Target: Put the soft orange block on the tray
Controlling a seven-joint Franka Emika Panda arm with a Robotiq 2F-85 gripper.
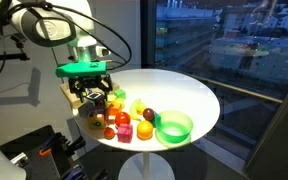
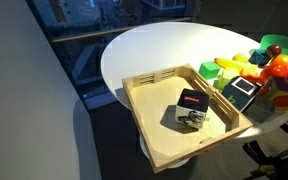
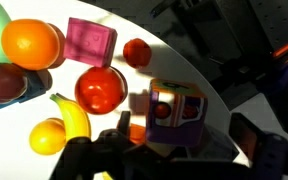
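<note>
In the wrist view my gripper (image 3: 184, 132) is open, with its dark fingers low in the frame. Between them stands a purple toy box (image 3: 176, 108) with orange circles on its face. A small piece of the soft orange block (image 3: 136, 127) shows beside that box, just inside one finger and mostly hidden by it. In an exterior view the gripper (image 1: 91, 96) hangs low over the toys at the table's edge. The square tan wooden tray (image 2: 154, 135) sits on the round white table (image 2: 154, 50); its rim also shows under the arm (image 1: 70, 92).
Around the gripper lie a round orange fruit (image 3: 30, 43), a pink block (image 3: 90, 43), a red apple (image 3: 100, 88), a small red ball (image 3: 136, 52), a banana (image 3: 74, 115) and a lemon (image 3: 46, 136). A green bowl (image 1: 174, 127) stands nearby. A small black-and-white box (image 2: 191, 110) lies in the tray.
</note>
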